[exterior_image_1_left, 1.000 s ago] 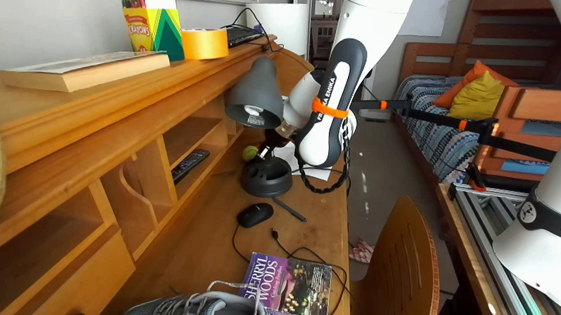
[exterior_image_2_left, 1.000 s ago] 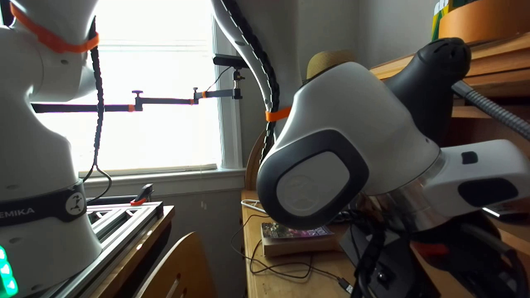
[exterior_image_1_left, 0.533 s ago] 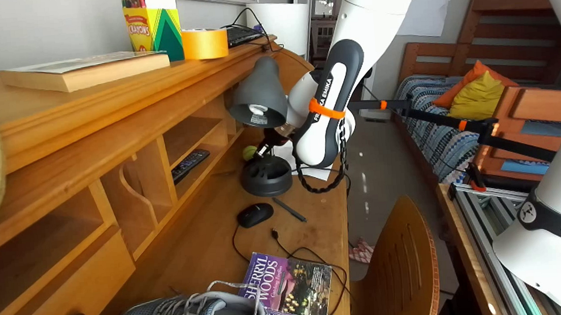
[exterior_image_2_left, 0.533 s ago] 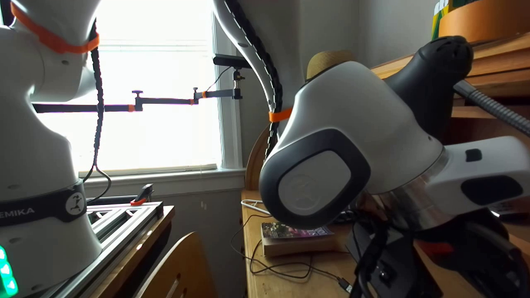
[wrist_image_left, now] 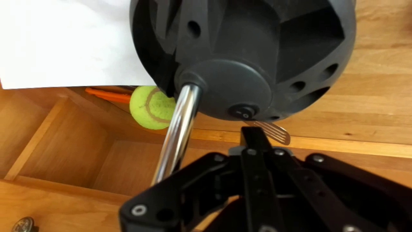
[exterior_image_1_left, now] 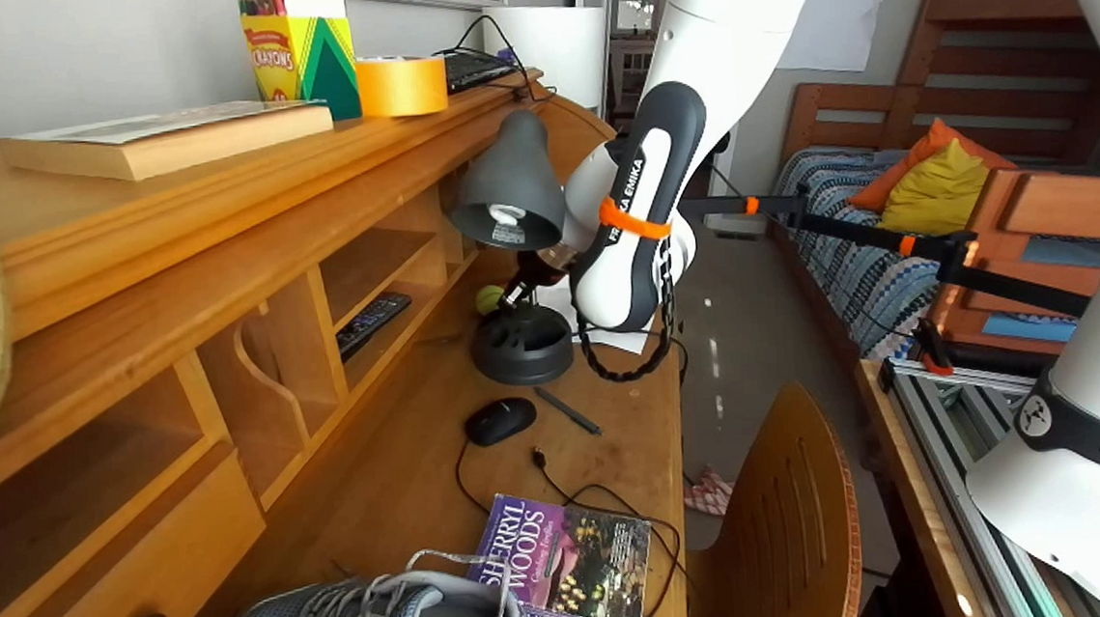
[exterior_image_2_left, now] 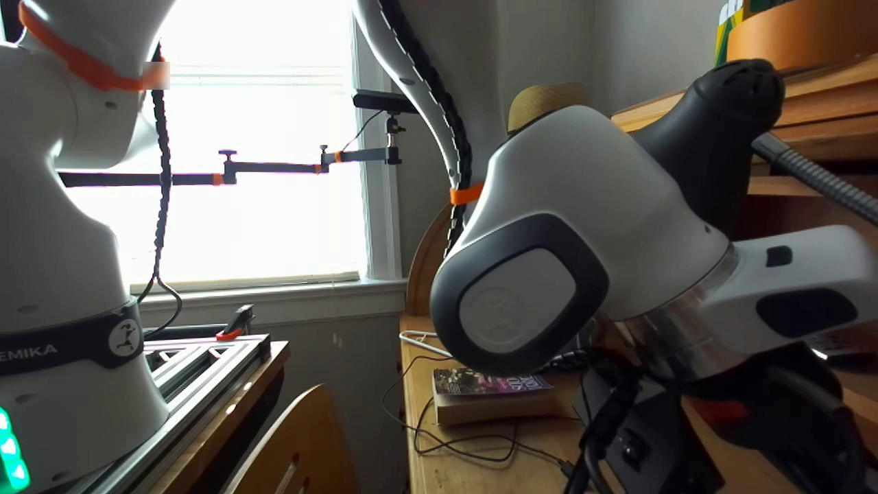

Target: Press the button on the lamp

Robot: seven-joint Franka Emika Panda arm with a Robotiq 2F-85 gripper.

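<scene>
One gentle push should do: our claw [wrist_image_left: 256, 131] has its jaws together, so we should first centre it on the button [wrist_image_left: 243, 112] on the base [wrist_image_left: 225, 85] of the lamp [exterior_image_1_left: 510, 185], which stands on the table [exterior_image_1_left: 397, 474].

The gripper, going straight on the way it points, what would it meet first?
Probably the lamp base, at or near its rocker switch, seen just past the shut gripper in the wrist view; depth is unclear.
</scene>
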